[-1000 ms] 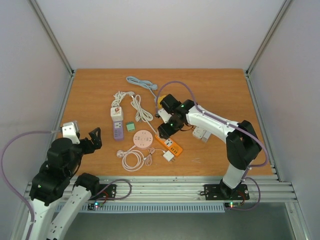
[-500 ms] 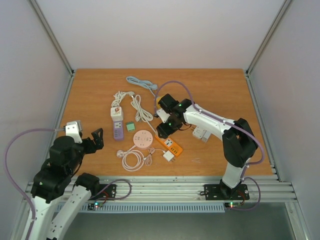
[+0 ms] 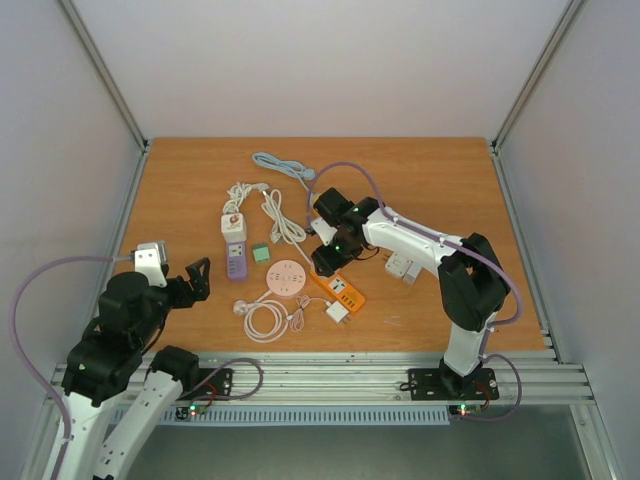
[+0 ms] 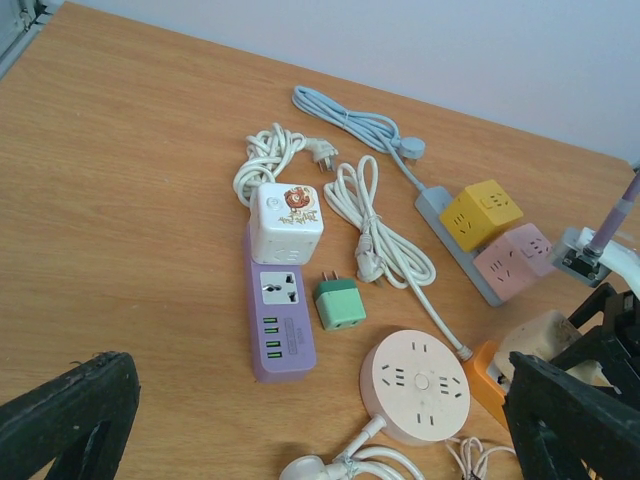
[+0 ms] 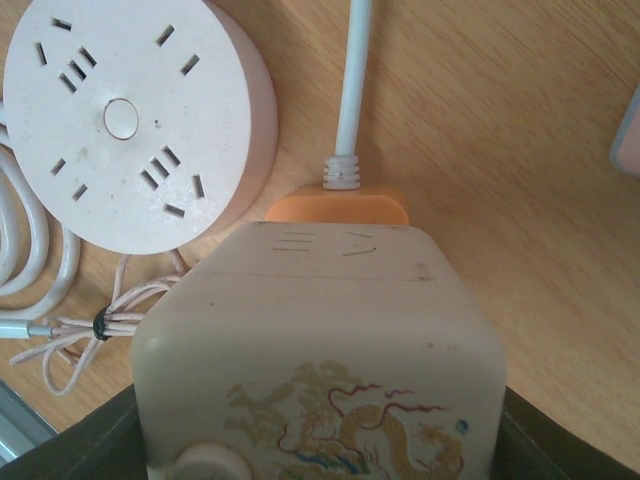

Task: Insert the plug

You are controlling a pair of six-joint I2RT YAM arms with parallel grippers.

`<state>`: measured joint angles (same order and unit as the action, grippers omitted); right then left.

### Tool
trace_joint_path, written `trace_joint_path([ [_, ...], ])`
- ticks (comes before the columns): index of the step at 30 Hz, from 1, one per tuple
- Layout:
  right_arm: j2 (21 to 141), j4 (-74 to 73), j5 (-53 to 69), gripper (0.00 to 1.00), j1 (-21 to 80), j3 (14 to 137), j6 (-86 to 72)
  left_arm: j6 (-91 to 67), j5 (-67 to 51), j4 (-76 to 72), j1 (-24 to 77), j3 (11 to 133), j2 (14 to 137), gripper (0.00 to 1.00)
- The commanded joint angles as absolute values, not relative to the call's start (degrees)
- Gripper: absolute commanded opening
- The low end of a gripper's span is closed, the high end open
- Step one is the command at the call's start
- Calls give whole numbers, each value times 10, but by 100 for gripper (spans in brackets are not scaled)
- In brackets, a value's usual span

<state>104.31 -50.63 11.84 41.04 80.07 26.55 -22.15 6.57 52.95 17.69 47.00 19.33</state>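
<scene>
My right gripper (image 3: 328,258) is shut on a cream cube plug adapter (image 5: 320,340) with a dragon picture. It holds the adapter just above the cable end of the orange power strip (image 5: 337,208), which lies on the table (image 3: 342,290). The cube hides part of the strip and its own prongs. The cube also shows in the left wrist view (image 4: 545,335), next to the strip's orange end (image 4: 483,375). My left gripper (image 4: 320,440) is open and empty, well above the table's near left (image 3: 195,278).
A round pink socket (image 5: 130,120) lies just left of the orange strip. A purple strip (image 4: 280,315) carries a white cube (image 4: 287,220). A green adapter (image 4: 339,304), white cables (image 4: 380,225), and a grey strip with yellow and pink cubes (image 4: 480,215) lie behind.
My right gripper has kept almost still with the cube, staying over the orange strip. My left gripper has moved a little to the right.
</scene>
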Motion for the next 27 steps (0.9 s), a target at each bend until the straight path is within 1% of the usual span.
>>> trace_joint_path([
  [1, 1056, -510, 114, 42, 408, 815, 260, -210, 55, 501, 175, 461, 188, 100],
  [15, 1060, -526, 75, 42, 408, 818, 268, -213, 63, 502, 175, 461, 192, 99],
  [27, 1069, -521, 100, 43, 407, 812, 282, -214, 57, 500, 176, 460, 191, 99],
])
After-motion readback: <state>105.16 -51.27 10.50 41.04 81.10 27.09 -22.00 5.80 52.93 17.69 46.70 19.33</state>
